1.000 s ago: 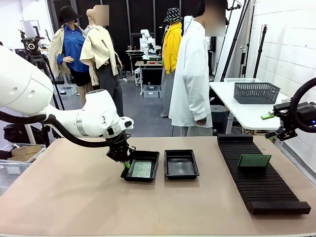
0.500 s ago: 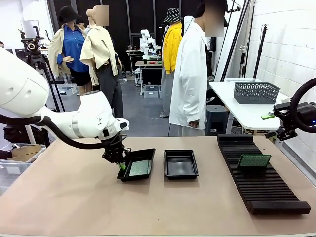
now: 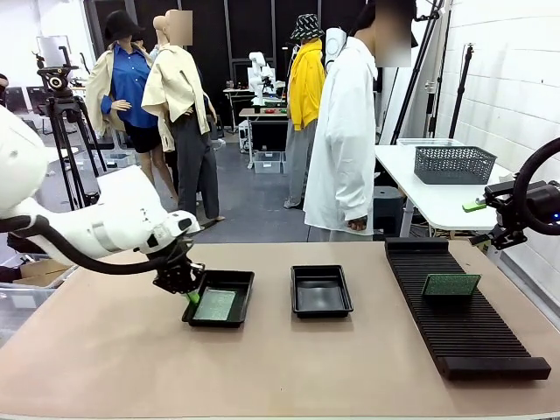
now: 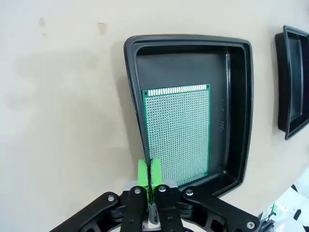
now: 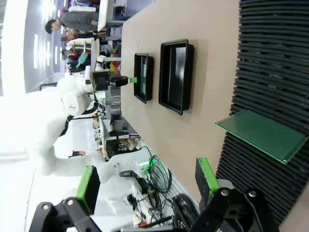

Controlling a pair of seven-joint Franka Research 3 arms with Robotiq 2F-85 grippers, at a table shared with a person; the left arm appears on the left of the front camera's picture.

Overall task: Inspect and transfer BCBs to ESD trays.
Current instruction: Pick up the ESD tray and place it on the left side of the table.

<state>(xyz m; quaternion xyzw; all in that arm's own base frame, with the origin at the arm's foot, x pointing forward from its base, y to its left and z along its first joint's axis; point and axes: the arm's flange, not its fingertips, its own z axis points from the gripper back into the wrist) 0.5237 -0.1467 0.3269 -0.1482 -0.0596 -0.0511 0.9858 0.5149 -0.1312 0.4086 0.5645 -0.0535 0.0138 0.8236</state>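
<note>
my left tool (image 4: 149, 174) is clenched on the esd tray's (image 4: 239, 96) thin glossy rim at its 7 o'clock corner; the bcb (image 4: 178, 130) lies loose inside, seemingly light, stiff, apt to slide. right tool (image 5: 147, 176) released.

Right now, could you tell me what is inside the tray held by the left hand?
One green circuit board lies flat in the tray, nothing else beside it. The left hand pinches the rim and covers the board's near corner; anything beneath the board is hidden.
</note>
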